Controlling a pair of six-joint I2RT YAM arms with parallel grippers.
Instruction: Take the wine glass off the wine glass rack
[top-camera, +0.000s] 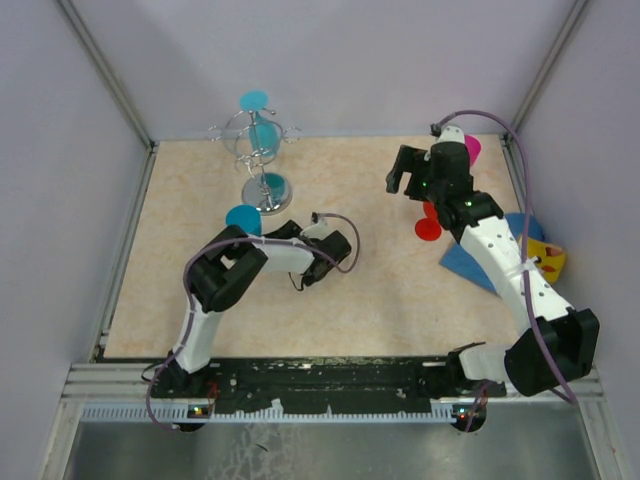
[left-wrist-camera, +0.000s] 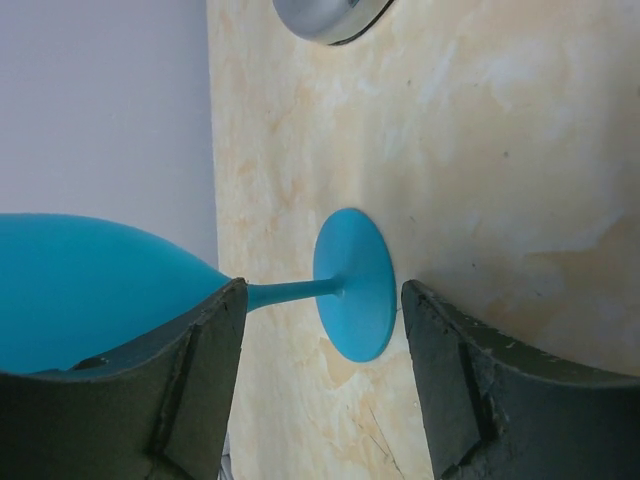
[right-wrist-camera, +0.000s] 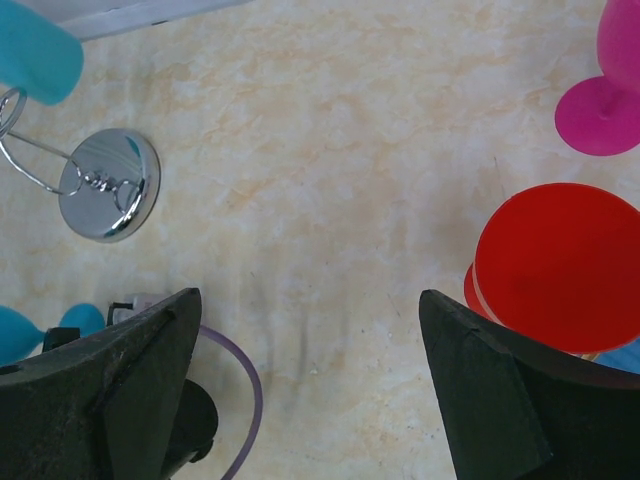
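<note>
Releasing cleanly seems to be the step. The teal wine glass is off the wine glass rack, near its disc base at 7 o'clock. The left tool is spread and pinches nothing, one finger beside the thin stem. It is better to retreat straight back, so no finger tips the glass. The glass is smooth matte plastic with a round bowl and flat foot; the rack is shiny curled wire. The right tool is also spread.

Beige table carries the wine glass rack, red glass, pink glass.
</note>
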